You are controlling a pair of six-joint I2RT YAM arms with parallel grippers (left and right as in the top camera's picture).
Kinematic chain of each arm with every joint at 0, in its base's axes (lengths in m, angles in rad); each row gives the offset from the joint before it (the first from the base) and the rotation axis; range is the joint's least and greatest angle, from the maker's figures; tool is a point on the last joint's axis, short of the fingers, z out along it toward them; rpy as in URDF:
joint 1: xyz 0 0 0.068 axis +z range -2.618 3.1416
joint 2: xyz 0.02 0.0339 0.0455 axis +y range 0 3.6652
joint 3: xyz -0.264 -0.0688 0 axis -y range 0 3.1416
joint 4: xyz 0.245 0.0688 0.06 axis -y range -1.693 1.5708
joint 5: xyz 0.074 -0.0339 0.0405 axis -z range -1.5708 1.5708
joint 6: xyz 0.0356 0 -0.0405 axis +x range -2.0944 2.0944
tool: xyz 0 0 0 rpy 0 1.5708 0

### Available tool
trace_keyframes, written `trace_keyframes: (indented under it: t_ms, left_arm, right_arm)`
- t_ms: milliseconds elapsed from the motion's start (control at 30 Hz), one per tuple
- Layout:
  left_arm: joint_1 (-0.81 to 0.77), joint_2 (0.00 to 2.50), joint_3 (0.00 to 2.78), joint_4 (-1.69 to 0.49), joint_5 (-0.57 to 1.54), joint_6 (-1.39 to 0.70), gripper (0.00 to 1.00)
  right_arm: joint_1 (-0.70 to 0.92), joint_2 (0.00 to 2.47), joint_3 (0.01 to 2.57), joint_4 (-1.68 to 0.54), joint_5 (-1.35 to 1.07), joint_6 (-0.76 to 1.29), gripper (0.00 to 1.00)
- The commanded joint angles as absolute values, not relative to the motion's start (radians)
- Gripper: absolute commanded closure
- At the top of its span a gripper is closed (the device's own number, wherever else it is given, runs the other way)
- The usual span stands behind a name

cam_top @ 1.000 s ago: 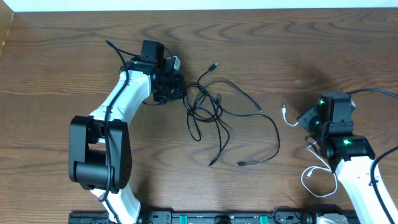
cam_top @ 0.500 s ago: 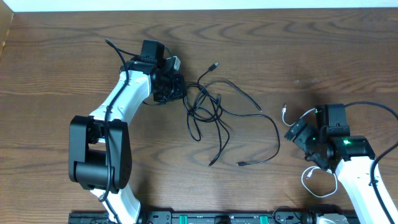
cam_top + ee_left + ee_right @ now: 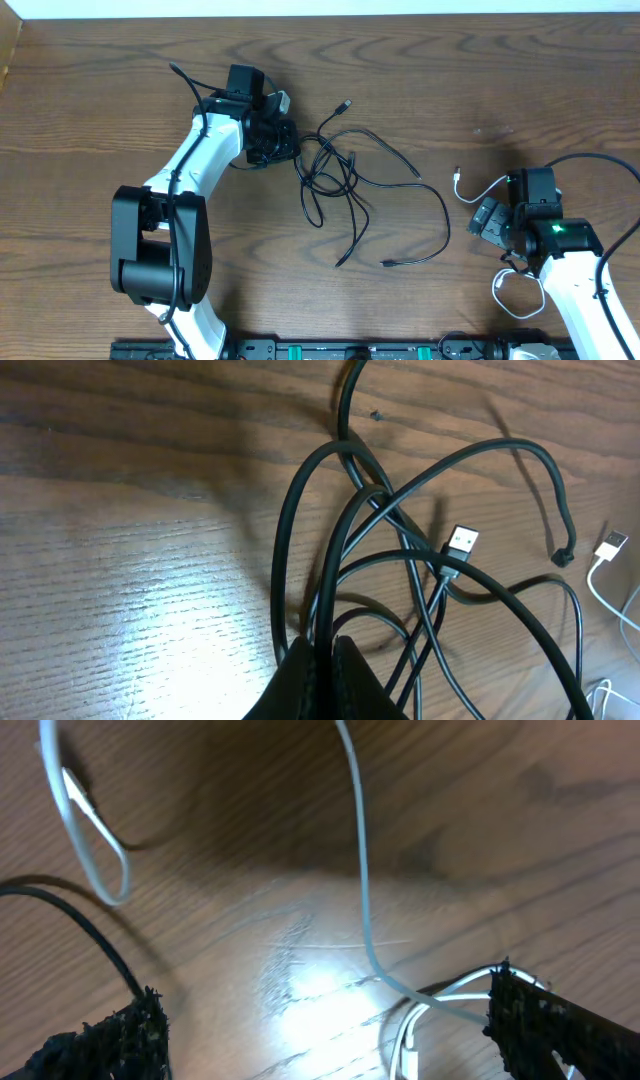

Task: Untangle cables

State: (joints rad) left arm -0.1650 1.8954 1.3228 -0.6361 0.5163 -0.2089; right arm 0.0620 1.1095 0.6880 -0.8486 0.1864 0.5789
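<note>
At the tabletop's [image 3: 100, 80] left, left gripper [image 3: 288, 143]: pinched fully closed on a single strand of the black cables [image 3: 335, 178], right at the tangle's left edge; its wrist view shows the strand running straight into the shut fingertips.
Black cables, position: a loose knot just right of that gripper, near the middle of the tabletop. Loops cross one another several times, and a silver-tipped plug [image 3: 460, 543] lies among them.
Black cables, lie: the mass spreads from the held point away to the right and toward the front edge. One wide loop reaches out toward the right arm, and two loose ends trail forward.
White cable [image 3: 362, 900]: on the right side, apart from the black knot in the overhead view. One plug end points toward the centre, and a loop lies near the right arm's base.
Right gripper [image 3: 488, 215]: jaws spread wide, holding nothing. In its wrist view the white cable passes over the wood between the two fingers, running roughly away from the camera.
Nearer arm: the right arm for the white cable and the wide black loop, the left arm for the knot itself.
Coming move, as a judgement: with the left side anchored, the knot should open by drawing a free strand rightward, away from the pinch.
</note>
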Motion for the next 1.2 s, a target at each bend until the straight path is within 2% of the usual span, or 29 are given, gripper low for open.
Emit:
trace_keyframes:
  t_ms: [0,433,567,667,767,800,833,867,1167]
  left_arm:
    - [-0.165,1.876,1.339,-0.643,0.504,-0.199,0.92]
    - [-0.165,1.876,1.339,-0.649,0.505,-0.2,0.92]
    - [-0.165,1.876,1.339,-0.649,0.505,-0.199,0.92]
    - [-0.165,1.876,1.339,-0.649,0.505,-0.199,0.92]
    - [-0.165,1.876,1.339,-0.649,0.505,-0.199,0.92]
    - [-0.165,1.876,1.339,-0.649,0.505,-0.199,0.92]
    - [-0.165,1.876,1.339,-0.649,0.505,-0.199,0.92]
    - [-0.165,1.876,1.339,-0.649,0.505,-0.199,0.92]
    - [-0.165,1.876,1.339,-0.649,0.504,-0.199,0.92]
  right_arm:
    - [0.059,1.1,0.692,-0.849,0.234,0.541,0.01]
    - [0.059,1.1,0.667,-0.898,0.217,0.537,0.01]
    - [0.059,1.121,0.635,-0.897,0.204,0.537,0.07]
    - [0.059,1.153,0.63,-0.894,0.203,0.537,0.23]
    - [0.059,1.192,0.63,-0.892,0.204,0.537,0.49]
    - [0.059,1.204,0.63,-0.888,0.204,0.537,0.6]
    - [0.059,1.223,0.63,-0.877,0.204,0.537,0.89]
    - [0.059,1.232,0.63,-0.873,0.204,0.537,0.99]
    - [0.057,1.247,0.667,-0.866,0.126,0.537,0.99]
